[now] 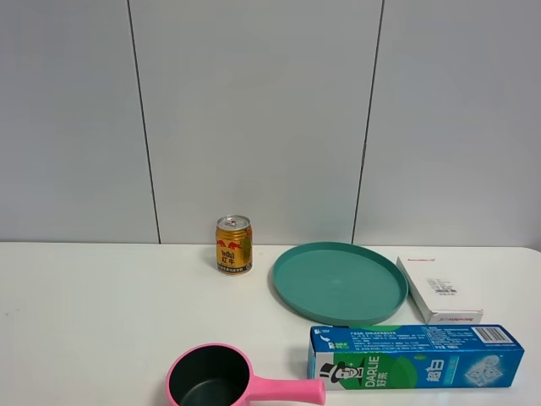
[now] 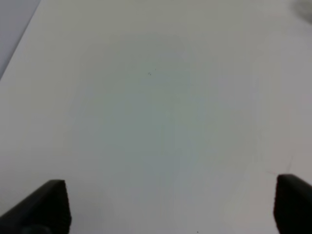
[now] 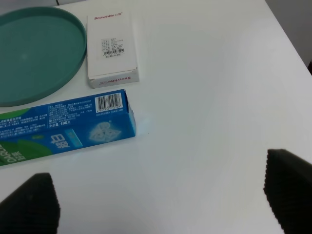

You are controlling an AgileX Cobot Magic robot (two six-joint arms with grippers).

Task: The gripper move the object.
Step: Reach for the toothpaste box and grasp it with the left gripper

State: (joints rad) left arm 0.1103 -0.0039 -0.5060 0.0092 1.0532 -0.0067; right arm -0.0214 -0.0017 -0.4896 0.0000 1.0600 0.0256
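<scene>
White table (image 1: 84, 321) w/ grey panelled wall (image 1: 254, 110) behind; high cam view, items listed L to R.

(a) Pink pan (image 1: 221, 378), dark inside, at the front edge, handle pointing right.
(b) Gold/red can (image 1: 234, 244), upright, near the wall, well behind the pan.
(c) Round green plate (image 1: 338, 282), right of the can, flat on the table.
(d) White box (image 1: 439, 289), lying flat just beside the plate's right rim.
(e) Toothpaste box (image 1: 414, 357), blue/green w/ "DARLIE" print and a top-hatted face. It lies on its long side at front right, in front of the plate and white box, w/ its long axis across the table. Its left end is close to the pan handle's tip; contact there cannot be told.

Left wrist cam: left gripper (image 2: 170, 209) w/ its two black tips spread wide apart, only bare table between them.

Right wrist cam: right gripper (image 3: 158, 200) also spread wide, gripping nothing, above bare table near the toothpaste box's barcode end and clear of it. The white box's near end lies just beside that same end.
</scene>
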